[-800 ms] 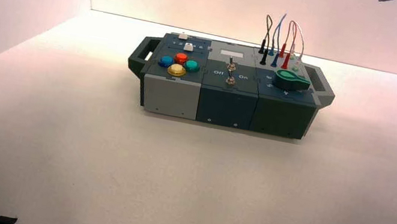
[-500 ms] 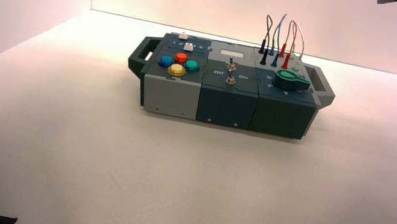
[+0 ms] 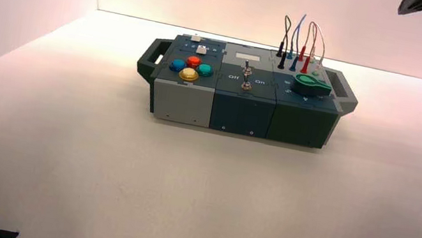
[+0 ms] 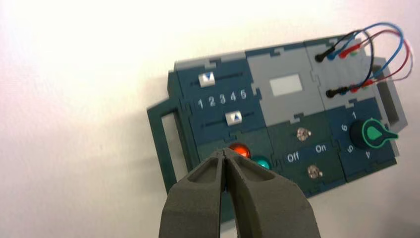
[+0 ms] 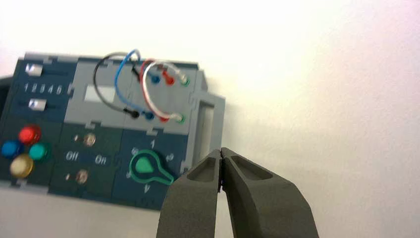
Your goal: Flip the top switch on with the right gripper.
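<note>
Lower now, both my grippers hover: the right gripper (image 3: 404, 10), fingers together, could hit the wires (image 3: 308, 38) (they loop high) reaching the top switch (image 3: 247, 70), mid-box above its twin.

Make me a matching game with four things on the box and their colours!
Things:
1. the knob
2. the button nearest the front of the box
3. the top switch
4. the two sliders

Colours:
A. silver
B. white
C. green
D. yellow

Right pairs: 1-C, 2-D, 3-A, 4-B
</note>
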`<state>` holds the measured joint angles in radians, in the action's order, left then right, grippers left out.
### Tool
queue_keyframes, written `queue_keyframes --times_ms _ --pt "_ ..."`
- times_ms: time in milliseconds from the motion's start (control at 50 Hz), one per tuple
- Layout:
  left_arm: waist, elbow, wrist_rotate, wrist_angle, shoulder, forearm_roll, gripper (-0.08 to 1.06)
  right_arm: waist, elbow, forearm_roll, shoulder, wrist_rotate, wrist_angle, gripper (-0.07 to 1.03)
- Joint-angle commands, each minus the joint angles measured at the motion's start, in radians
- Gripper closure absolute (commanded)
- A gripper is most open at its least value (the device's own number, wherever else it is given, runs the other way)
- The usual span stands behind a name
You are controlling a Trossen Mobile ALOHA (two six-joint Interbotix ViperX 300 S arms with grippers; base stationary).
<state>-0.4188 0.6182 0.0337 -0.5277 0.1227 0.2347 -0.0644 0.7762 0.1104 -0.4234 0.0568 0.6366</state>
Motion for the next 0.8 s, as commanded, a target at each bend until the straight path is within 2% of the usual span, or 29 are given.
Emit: queue_keyframes --times_ms 20,160,240,340,520,660,680,740,800 --pt "0.003 -0.015 0.014 -0.025 -0.006 0.008 1.01 -0.066 -0.049 0.005 -0.003 0.002 0.057 0.98" --pt "0.003 -0.037 0.031 -0.071 -0.029 0.018 1.01 -0.146 -0.094 0.005 -0.002 0.002 0.144 0.98" --pt "0.003 -0.058 0.054 -0.120 -0.051 0.018 1.01 -0.181 -0.130 0.006 -0.002 -0.002 0.209 0.98" --pt "0.003 -0.083 0.060 -0.146 -0.080 0.008 1.01 -0.199 -0.158 0.009 0.000 -0.003 0.250 0.98" --pt "0.017 -0.114 0.057 -0.149 -0.155 -0.012 1.01 -0.210 -0.192 0.072 0.003 0.002 0.314 0.98" --pt "0.031 -0.152 0.021 -0.155 -0.227 -0.040 1.01 -0.265 -0.201 0.084 0.005 0.002 0.327 0.98" --pt "0.034 -0.161 0.014 -0.155 -0.241 -0.061 1.01 -0.285 -0.202 0.084 0.011 0.000 0.327 0.98" --pt "0.037 -0.167 0.012 -0.160 -0.256 -0.081 1.01 -0.308 -0.199 0.086 0.017 -0.002 0.327 0.98" --pt "0.040 -0.172 0.014 -0.161 -0.268 -0.083 1.01 -0.330 -0.199 0.087 0.023 -0.003 0.327 0.98"
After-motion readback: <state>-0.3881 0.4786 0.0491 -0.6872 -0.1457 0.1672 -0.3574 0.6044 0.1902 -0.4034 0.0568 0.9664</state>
